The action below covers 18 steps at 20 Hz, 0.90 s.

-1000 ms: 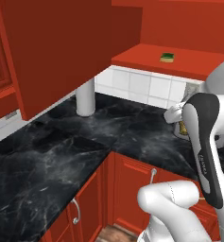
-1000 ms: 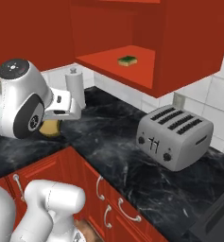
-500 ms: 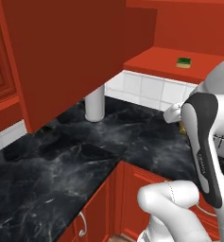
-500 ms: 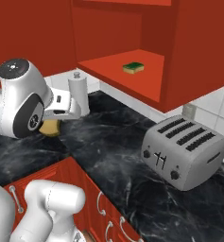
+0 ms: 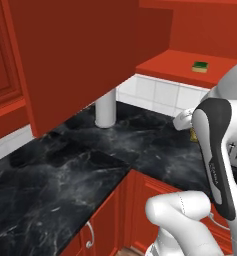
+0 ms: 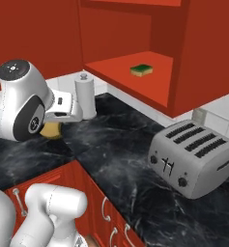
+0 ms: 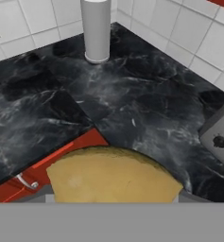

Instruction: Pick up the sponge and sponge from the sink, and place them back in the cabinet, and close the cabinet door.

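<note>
Nearest the camera on the hand, the tan-yellow sponge [image 7: 114,175] sits pinched in the gripper [image 6: 52,129], whose jaws are pressed in on it; the fingertips themselves are hidden behind it. In the right base view this sponge [image 6: 51,130] peeks out as a tan lump under the white wrist, held above the black marbled counter [image 6: 130,159] near its front edge, over the red base cupboards [image 6: 106,212]. Farther back, a white cylinder [image 6: 85,95], possibly a paper-towel roll, stands upright on the counter by the tiled wall. The silver toaster [image 6: 193,157] sits toward the counter's right end. Beyond and above, the open red cabinet [image 6: 203,53] holds the yellow-green sponge [image 6: 142,70] lying flat mid-shelf, its dark face up. The cabinet door [image 5: 80,55] stands swung wide open.
</note>
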### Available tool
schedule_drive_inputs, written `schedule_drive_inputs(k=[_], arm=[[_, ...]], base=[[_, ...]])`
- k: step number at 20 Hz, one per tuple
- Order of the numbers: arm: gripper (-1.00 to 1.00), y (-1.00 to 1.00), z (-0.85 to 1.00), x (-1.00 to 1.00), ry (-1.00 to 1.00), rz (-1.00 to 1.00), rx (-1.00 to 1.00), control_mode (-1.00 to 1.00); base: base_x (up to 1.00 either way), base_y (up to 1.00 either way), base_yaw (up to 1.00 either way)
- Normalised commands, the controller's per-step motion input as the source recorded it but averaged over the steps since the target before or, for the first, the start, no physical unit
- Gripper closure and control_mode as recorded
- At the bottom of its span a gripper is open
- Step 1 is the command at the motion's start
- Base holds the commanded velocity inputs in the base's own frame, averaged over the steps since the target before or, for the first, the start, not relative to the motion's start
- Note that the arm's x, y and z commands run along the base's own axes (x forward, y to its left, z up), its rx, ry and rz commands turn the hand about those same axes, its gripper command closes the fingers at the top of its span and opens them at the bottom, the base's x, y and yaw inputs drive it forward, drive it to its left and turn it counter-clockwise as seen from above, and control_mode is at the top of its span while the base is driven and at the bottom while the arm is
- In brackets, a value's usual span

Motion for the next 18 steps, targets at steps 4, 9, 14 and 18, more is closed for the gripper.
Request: schedule_drive_inputs(k=[4,9,14,18], arm=[[1.00,0.00,0.00,0.00,0.00,0.00,0.00,1.00],[1.00,0.00,0.00,0.00,0.00,0.00,0.00,1.00],[1.00,0.00,0.00,0.00,0.00,0.00,0.00,1.00],[1.00,0.00,0.00,0.00,0.00,0.00,0.00,1.00]], base=[[0.23,0.15,0.10],[0.25,0.07,0.04],[0.21,0.01,0.00],[0.00,0.00,0.00]])
